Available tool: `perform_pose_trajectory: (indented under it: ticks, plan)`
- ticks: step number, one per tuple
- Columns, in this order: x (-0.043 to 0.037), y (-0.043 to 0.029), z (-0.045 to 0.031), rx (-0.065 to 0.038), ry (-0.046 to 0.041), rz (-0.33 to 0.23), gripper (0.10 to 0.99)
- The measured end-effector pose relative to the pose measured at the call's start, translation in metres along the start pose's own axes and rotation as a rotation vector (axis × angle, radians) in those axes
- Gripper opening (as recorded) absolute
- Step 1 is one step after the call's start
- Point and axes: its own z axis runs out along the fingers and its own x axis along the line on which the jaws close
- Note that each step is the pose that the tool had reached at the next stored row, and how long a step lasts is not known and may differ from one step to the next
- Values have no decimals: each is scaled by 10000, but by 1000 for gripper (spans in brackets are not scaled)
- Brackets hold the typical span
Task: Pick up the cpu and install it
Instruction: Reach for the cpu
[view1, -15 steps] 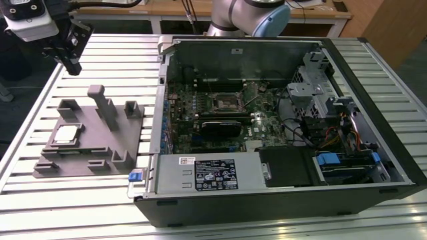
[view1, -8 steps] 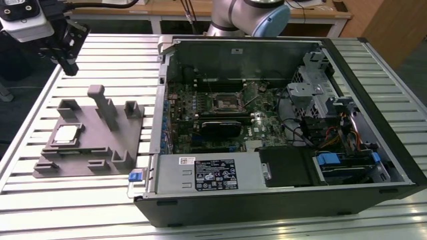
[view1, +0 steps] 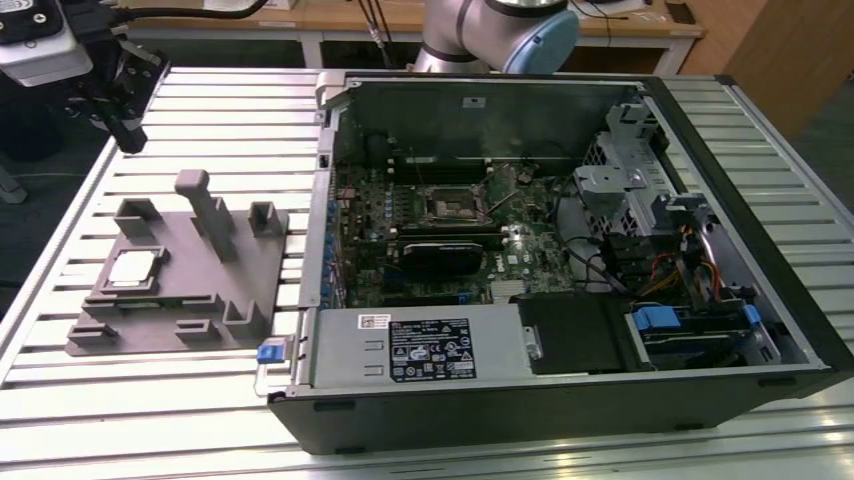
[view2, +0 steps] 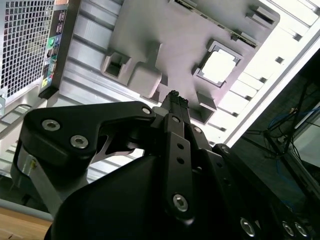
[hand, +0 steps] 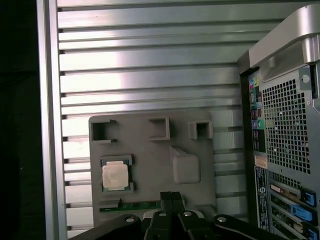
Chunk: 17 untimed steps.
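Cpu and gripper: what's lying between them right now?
Nothing but bare grey tray separates the gripper from the cpu, as seen in the first wrist view.

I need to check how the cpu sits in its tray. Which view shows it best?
The first wrist view: the cpu lies face-on and unobstructed in the tray. The exterior view shows it far off, at an angle; the second wrist view shows it washed out white.

Gripper shut and empty, held at the far left.
In the exterior view the arm (view1: 497, 28) rises at the far edge, and its gripper (view1: 130, 143) hangs at that view's far left, pointing down. In both wrist views the fingers (hand: 167, 198) meet tip to tip, seemingly with nothing between them.
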Motion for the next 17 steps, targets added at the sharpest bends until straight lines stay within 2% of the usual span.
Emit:
perform_pose_trajectory:
  ticks: [17]
  plan:
    - [347,-45,30,2,25,-10,106]
